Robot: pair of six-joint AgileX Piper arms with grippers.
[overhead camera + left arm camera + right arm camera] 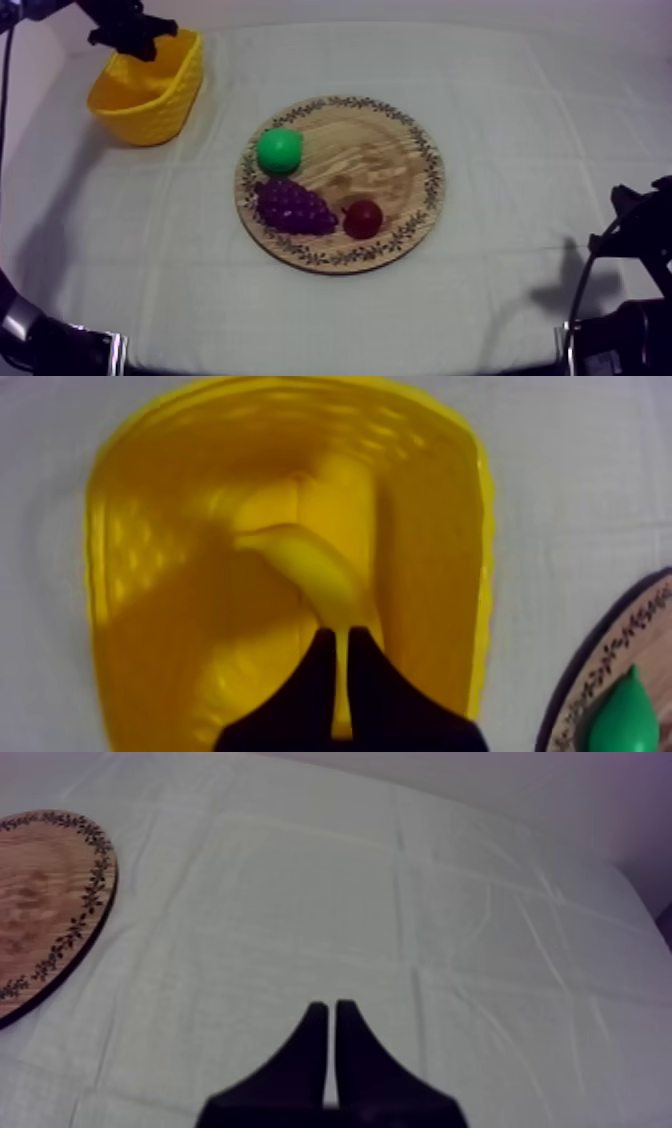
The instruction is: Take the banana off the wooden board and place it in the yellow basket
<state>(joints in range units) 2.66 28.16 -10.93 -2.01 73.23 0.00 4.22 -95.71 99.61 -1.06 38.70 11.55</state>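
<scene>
The banana [310, 571] lies curved inside the yellow basket [482, 516], its near end below the black fingers of my left gripper [343, 636], which is nearly shut on nothing. From above, that left gripper [135, 40] is over the basket [150, 95] at the table's far left. The round wooden board [400, 165] lies mid-table and carries a green pear [279, 150], purple grapes [295, 207] and a small red fruit [363, 218]. My right gripper [331, 1008] is shut on nothing, its fingers together as a wedge over bare cloth, near the right edge of the board [50, 902].
The right arm [640, 235] rests low at the table's right edge. Beside the basket, the board's patterned rim [615, 641] and the pear's tip [625, 716] are close to my left gripper. Open cloth lies between board and basket.
</scene>
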